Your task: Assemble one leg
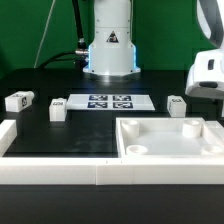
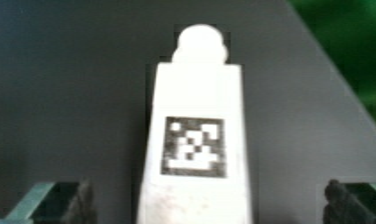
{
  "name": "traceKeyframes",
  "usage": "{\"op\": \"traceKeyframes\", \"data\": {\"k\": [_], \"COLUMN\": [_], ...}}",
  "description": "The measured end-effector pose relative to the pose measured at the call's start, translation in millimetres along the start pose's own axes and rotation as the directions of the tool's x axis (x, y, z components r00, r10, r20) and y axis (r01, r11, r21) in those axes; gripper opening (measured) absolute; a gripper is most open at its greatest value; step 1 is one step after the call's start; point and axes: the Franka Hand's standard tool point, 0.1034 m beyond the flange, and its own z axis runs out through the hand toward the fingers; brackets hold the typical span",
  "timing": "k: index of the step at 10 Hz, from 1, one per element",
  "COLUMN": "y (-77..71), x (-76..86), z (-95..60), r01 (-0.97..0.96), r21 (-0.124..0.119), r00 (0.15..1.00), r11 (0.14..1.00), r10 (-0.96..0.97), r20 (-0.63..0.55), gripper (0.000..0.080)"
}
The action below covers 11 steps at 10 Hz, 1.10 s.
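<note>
Filling the wrist view, tagged leg [image 2: 197,140], lower end cut off, jaws apart either side, fingertips [image 2: 43,205] blurred.

leg [image 2: 194,100]: white, with a black-and-white tag [image 2: 199,146]
marker board [image 1: 107,101]: white, black-and-white squares
table [image 1: 70,135]: black
tray-like part [image 1: 170,152]: white

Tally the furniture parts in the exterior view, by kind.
Legs: 3
Tray: 1
Total: 4
</note>
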Motion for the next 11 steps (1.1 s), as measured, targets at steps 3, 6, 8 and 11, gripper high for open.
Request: {"op": "traceKeyframes", "data": {"k": [3, 6, 8, 11], "y": [-1.3, -2.3, -2.2, -2.2], "x": [-5.2, -6.4, -6.4, -6.3], "z": [10.1, 10.6, 10.5, 10.5], "r01": [0.004, 0.003, 0.003, 0.003], "r21": [-0.013, -0.015, -0.015, -0.015], "r00": [1.000, 1.000, 1.000, 1.000], "r11": [1.000, 1.000, 1.000, 1.000], "r10": [-0.004, -0.003, -0.003, -0.003], "r20": [0.002, 0.004, 0.004, 0.004], "gripper": [0.0649, 0.0520, 0.0282, 0.0283]}}
